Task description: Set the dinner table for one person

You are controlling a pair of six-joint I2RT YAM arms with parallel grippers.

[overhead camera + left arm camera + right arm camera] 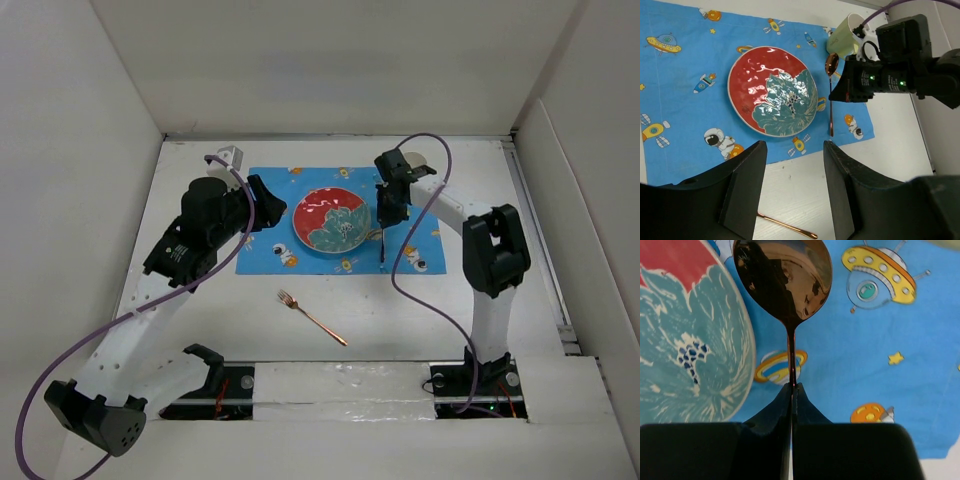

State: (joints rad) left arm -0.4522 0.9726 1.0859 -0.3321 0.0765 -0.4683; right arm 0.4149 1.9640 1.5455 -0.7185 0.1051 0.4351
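Right claw (791, 390) clamped on spoon (784, 280), over blue mat (875, 340); dinner table (420, 310) beneath

The worktop (420, 310) is a large, flat, matte white rectangle, plain and unmarked. It lies level and fills most of the top view. Its far edge and both side edges meet upright white walls (80, 150). A blue mat (320, 178) lies flat on its far middle, and white surface shows on every side of the mat.
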